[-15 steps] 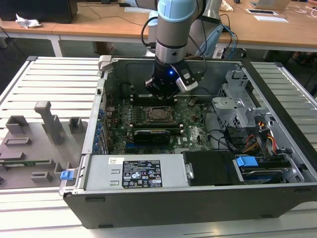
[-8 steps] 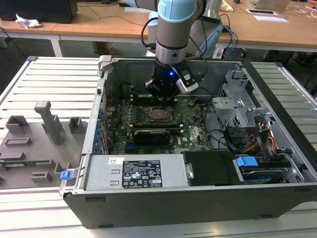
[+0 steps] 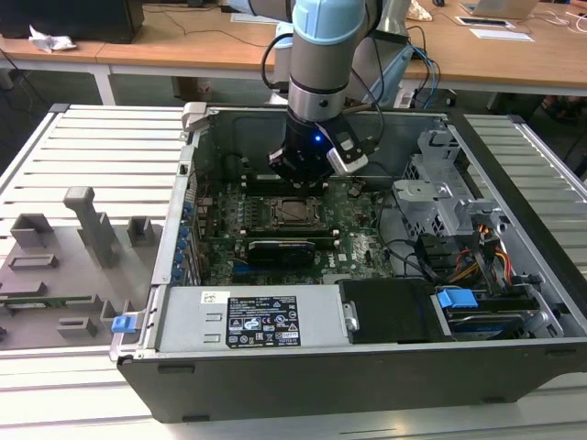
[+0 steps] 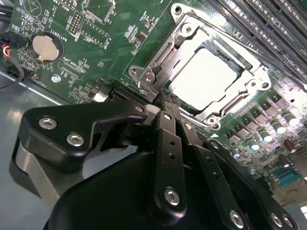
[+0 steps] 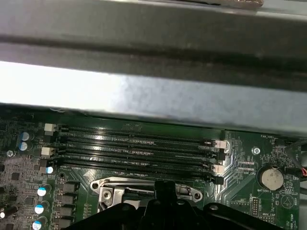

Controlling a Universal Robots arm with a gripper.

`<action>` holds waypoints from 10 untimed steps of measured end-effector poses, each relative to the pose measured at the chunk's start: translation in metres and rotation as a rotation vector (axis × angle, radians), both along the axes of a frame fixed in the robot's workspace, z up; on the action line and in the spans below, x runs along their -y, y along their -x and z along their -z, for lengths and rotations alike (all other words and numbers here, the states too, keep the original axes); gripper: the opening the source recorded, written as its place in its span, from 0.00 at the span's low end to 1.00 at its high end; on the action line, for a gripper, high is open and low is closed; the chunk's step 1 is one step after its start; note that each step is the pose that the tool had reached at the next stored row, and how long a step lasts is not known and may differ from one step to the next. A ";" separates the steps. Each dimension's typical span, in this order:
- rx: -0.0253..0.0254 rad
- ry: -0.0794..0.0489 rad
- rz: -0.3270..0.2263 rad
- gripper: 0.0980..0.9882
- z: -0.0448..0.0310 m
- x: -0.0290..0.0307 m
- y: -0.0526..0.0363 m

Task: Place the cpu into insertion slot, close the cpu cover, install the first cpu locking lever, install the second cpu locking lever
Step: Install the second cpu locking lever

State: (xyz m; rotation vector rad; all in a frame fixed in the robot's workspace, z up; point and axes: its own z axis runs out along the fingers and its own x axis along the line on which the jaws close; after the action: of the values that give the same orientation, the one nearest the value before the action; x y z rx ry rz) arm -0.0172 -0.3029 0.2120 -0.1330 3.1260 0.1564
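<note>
Gripper [image 4: 163, 98] pinched shut, empty, tips at cpu cover [image 4: 158, 62] rim, cpu [image 4: 204, 79] seated beneath

You are looking at a cpu [image 4: 207, 79] with a smooth, dull silver metal top that glares white under the light. The cpu cover [image 4: 163, 60] around it is bright, polished metal with visible reflections. The gripper [image 4: 165, 103] is matt black plastic or coated metal, fastened with shiny steel screws. The motherboard [image 4: 96, 43] is glossy green laminate. The computer case [image 3: 514, 302] is bare grey sheet metal, satin-finished.
</note>
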 end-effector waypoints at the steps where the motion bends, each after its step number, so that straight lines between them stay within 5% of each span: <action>1: 0.0001 0.000 0.000 0.01 0.0000 0.0007 0.0000; 5: -0.0001 0.000 0.000 0.01 -0.0010 0.0031 0.0001; 10: 0.0000 0.000 0.000 0.01 -0.0178 0.0031 0.0000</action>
State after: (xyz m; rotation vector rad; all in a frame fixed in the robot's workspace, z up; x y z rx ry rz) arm -0.0172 -0.3061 0.2298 -0.1330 3.1260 0.1564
